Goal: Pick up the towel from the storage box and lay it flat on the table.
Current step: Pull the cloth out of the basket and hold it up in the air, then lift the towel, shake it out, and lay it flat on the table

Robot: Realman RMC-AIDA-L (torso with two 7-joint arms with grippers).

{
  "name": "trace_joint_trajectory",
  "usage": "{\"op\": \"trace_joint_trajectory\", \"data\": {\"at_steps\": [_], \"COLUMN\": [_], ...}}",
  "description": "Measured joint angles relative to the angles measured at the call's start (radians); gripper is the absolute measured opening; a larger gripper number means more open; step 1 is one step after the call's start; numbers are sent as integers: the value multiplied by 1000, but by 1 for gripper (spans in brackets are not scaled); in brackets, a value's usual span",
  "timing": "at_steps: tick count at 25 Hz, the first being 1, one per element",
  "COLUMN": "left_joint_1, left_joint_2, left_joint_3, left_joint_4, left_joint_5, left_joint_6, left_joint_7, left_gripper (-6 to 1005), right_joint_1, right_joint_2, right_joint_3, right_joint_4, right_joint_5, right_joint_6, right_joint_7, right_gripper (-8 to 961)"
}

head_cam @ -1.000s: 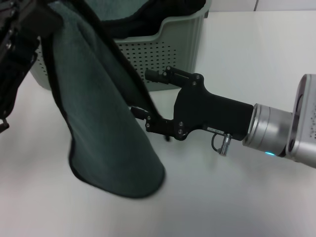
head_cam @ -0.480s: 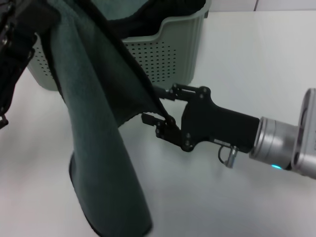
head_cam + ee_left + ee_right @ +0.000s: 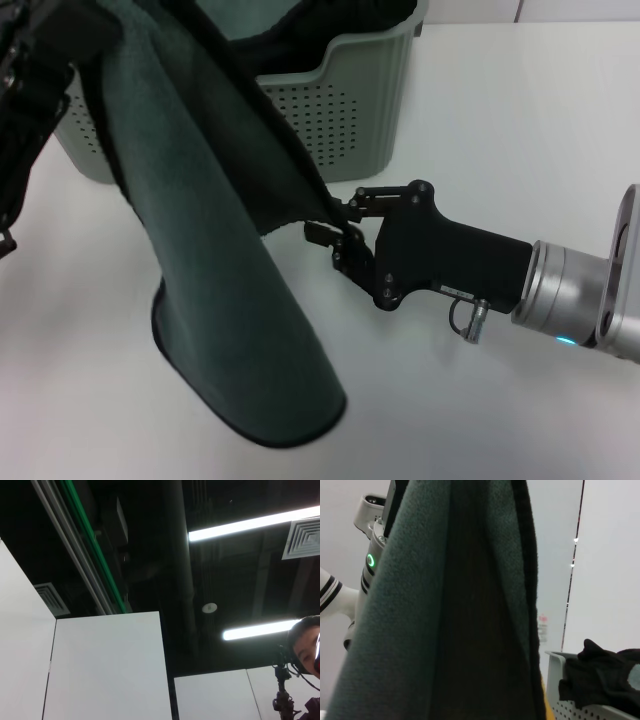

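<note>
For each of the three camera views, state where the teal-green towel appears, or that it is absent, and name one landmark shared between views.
Head view: the towel hangs from the left gripper at upper left, draping down the left-centre to the table; the right gripper is closing on its edge.
Left wrist view: not in it; just ceiling, wall panels, a person and a stand.
Right wrist view: the towel fills the left and middle.
Shared landmark: the storage box, behind the towel in the head view, at a corner of the right wrist view.
</note>
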Motion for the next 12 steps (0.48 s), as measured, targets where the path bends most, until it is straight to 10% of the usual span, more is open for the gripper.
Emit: {"op": "trace_joint_trajectory", "data": {"at_steps": [12], "left_joint_1": [7], "left_joint_2": [-6], "left_joint_3": [-32], "left_joint_4": [-35], "left_joint_5": [-1], "left_joint_6": [-2], "left_joint_7": [3], "left_gripper": [13], "right_joint_1": [-34], "right_joint_2": [0], "right_joint_3": [4], "right_joint_4": [-2], "right_joint_5": [0], "right_joint_6": [9], "right_joint_7": [-54], "right_gripper": [112]}}
